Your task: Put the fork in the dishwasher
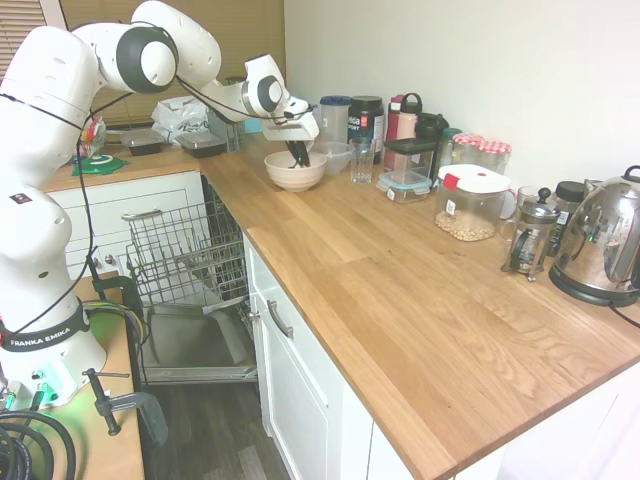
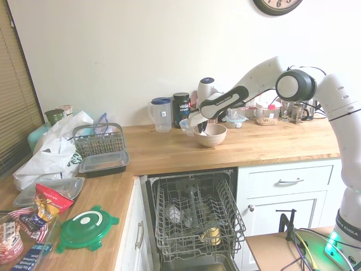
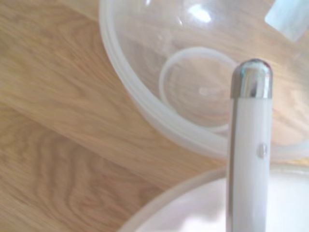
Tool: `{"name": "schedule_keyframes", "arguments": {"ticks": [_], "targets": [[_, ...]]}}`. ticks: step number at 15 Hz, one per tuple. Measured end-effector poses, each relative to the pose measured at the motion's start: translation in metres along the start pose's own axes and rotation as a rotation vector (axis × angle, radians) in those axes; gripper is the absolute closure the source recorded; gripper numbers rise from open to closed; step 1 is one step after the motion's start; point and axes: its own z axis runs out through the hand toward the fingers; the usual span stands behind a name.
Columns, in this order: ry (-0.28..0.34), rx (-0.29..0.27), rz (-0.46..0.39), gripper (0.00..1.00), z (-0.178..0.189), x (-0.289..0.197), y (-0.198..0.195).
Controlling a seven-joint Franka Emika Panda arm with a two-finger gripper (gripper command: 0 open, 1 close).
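The beige bowl [image 1: 295, 178] [image 2: 211, 137] stands on the wooden counter near the corner. My gripper [image 1: 298, 158] [image 2: 202, 127] reaches down into it, its dark fingers close together. The fork [image 3: 248, 145] shows best in the wrist view: a pale, slim handle with a shiny metal tip that rises over the bowl's rim. In the exterior views the fingers and the bowl hide most of it. The dishwasher stands open below the counter, with its grey wire rack [image 1: 185, 250] [image 2: 194, 217] pulled out over the dropped door [image 1: 195, 345].
A clear plastic bowl [image 1: 335, 157] [image 3: 145, 96] and a glass [image 1: 361, 160] stand just behind the beige bowl. Jars, containers, a French press and a kettle [image 1: 600, 240] line the wall. A cutlery basket [image 2: 98, 141], bags and lids lie on the side counter.
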Motion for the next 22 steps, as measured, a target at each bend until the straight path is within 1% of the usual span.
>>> {"name": "schedule_keyframes", "arguments": {"ticks": [2,3,6,7,8,10,11,13,15,17,20,22], "targets": [[0.014,0.014,0.0,1.0,-0.022,-0.005,-0.002],[0.031,0.022,-0.001,1.0,-0.04,-0.011,-0.002],[0.116,0.055,-0.014,1.0,-0.114,-0.043,-0.007],[0.138,0.069,-0.026,1.0,-0.139,-0.061,-0.008],[0.156,0.07,-0.051,1.0,-0.164,-0.086,-0.01],[0.19,0.038,-0.118,1.0,-0.198,-0.151,-0.008],[0.197,0.015,-0.157,1.0,-0.205,-0.193,-0.005],[0.207,-0.041,-0.238,1.0,-0.197,-0.272,0.005],[0.205,-0.097,-0.293,1.0,-0.167,-0.322,0.014],[0.195,-0.162,-0.331,1.0,-0.117,-0.347,0.02],[0.162,-0.276,-0.384,1.0,-0.025,-0.392,0.034],[0.153,-0.316,-0.413,1.0,0.009,-0.418,0.031]]}}
